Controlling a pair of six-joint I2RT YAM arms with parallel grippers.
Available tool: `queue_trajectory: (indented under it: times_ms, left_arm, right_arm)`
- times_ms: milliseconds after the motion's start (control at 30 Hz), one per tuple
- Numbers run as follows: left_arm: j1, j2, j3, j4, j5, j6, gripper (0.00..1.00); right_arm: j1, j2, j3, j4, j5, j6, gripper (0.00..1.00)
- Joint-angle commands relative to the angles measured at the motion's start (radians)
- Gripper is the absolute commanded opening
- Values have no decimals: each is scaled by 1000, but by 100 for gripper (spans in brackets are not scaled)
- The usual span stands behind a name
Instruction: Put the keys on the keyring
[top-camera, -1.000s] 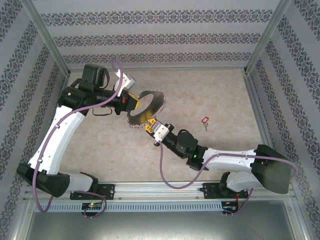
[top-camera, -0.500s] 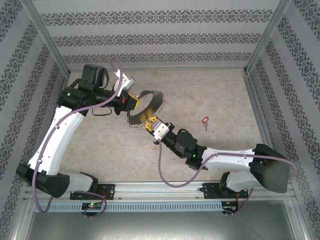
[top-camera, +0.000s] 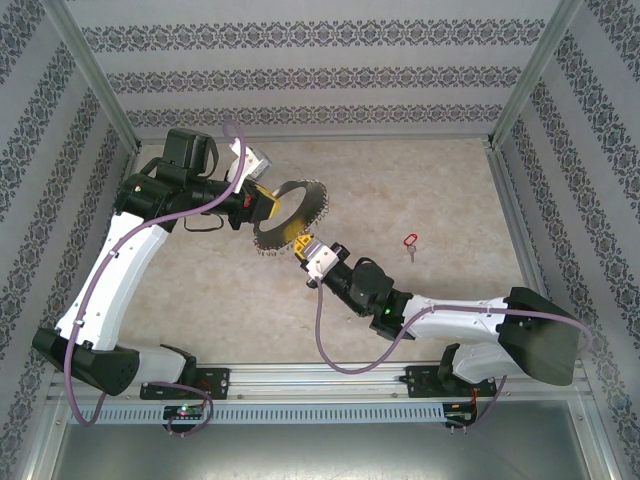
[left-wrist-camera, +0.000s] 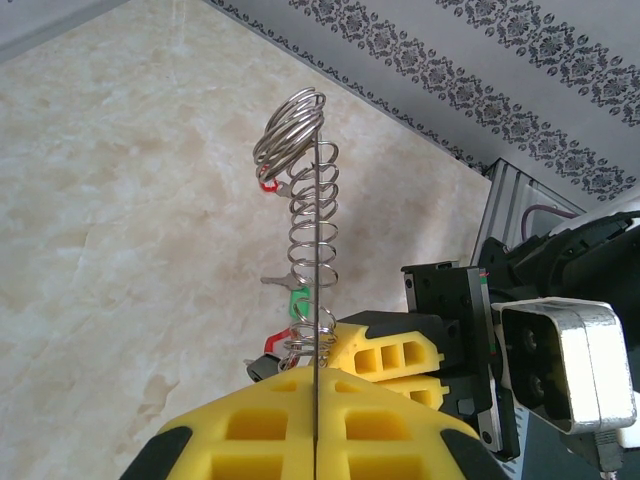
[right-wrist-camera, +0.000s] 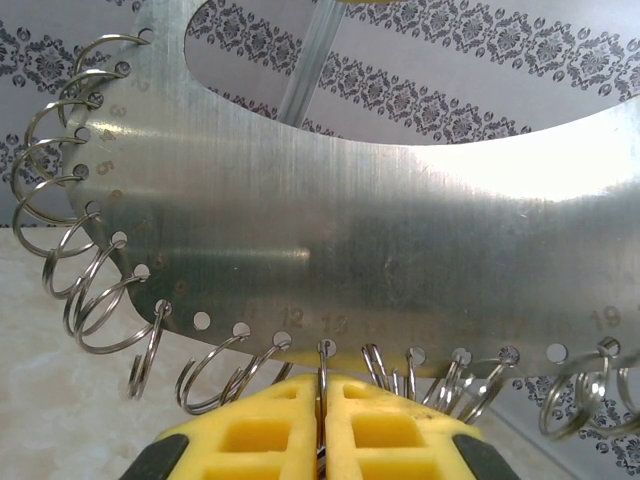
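Observation:
The keyring (top-camera: 318, 206), a flat grey metal hoop fringed with small split rings, hangs above the table. My left gripper (top-camera: 266, 203) is shut on its left rim. In the left wrist view the keyring (left-wrist-camera: 316, 230) stands edge-on between the shut yellow pads (left-wrist-camera: 250, 420). A green key (left-wrist-camera: 297, 302) and a red key head (left-wrist-camera: 272, 342) lie on the table behind its rings. My right gripper (top-camera: 301, 246) is at the hoop's lower edge. In the right wrist view that gripper (right-wrist-camera: 322, 390) is shut on a small ring (right-wrist-camera: 322, 362) hanging from the keyring (right-wrist-camera: 350, 230). A red key (top-camera: 408, 240) lies on the table to the right.
Patterned walls and metal frame posts (top-camera: 95, 75) close in the beige table (top-camera: 420, 180) on three sides. The right arm (top-camera: 450, 320) stretches across the near right; the left arm (top-camera: 120, 270) runs up the left side.
The right gripper's jaws have closed on the small ring under the hoop. Both arms and the keyring have barely moved.

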Motion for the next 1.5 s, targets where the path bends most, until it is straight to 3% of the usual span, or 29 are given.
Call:
queue_trajectory:
  times_ms: [0, 67, 200, 367, 767, 967, 1167, 1267, 1333, 1467]
  left_arm:
    - [-13, -35, 11, 18, 26, 5, 6]
    - [-12, -38, 6, 25, 15, -3, 5]
    - [-11, -44, -28, 66, -80, -97, 5]
    - [-10, -68, -161, 220, -141, -296, 8]
    - [13, -134, -508, 547, -178, -654, 15]
    - [13, -134, -635, 641, -160, -722, 21]
    - [15, -135, -695, 574, -225, -671, 23]
    - [18, -143, -745, 585, -249, -672, 30]
    - [17, -142, -780, 597, -263, -674, 30]
    - [21, -147, -845, 613, -308, -679, 41]
  right_arm:
    - [8, 13, 24, 26, 23, -5, 8]
    - [7, 9, 24, 18, 25, -5, 0]
    - [-1, -19, 24, -33, 20, 12, 0]
    - [-49, -88, 22, -174, -77, 90, 0]
    - [-260, -181, 39, -453, -509, 332, 0]
    - [-309, -165, 79, -565, -651, 345, 0]
    - [-311, -129, 180, -809, -654, 254, 0]
    - [-312, -103, 241, -921, -649, 215, 0]
    - [-312, -89, 258, -939, -650, 201, 0]
    - [-312, -57, 295, -963, -661, 208, 0]
